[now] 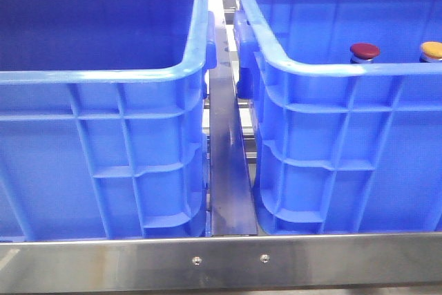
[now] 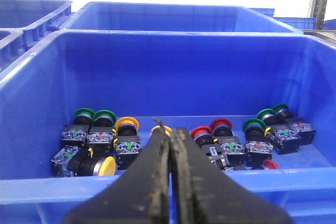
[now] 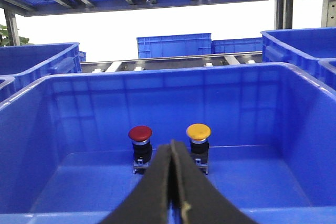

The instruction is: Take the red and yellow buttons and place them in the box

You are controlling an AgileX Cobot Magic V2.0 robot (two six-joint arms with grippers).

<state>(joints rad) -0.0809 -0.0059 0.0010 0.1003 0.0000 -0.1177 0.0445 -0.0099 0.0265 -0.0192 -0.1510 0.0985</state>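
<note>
The left pincer (image 2: 170, 145) is sitting pressed together, gripping nothing, low centre in its wrist view above a crate of assorted buttons (image 2: 184, 140). The right pincer (image 3: 172, 156) is likewise sitting pressed together and empty. The red button (image 3: 140, 135) and yellow button (image 3: 198, 132) are standing upright side by side in the box (image 1: 331, 67), at the front view's right. A steel rail (image 1: 221, 260) is running along the bottom.

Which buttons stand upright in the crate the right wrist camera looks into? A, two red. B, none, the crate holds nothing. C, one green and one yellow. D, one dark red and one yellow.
D: the right wrist view shows a dark red button and a yellow button standing side by side on the floor of the blue crate.
</note>
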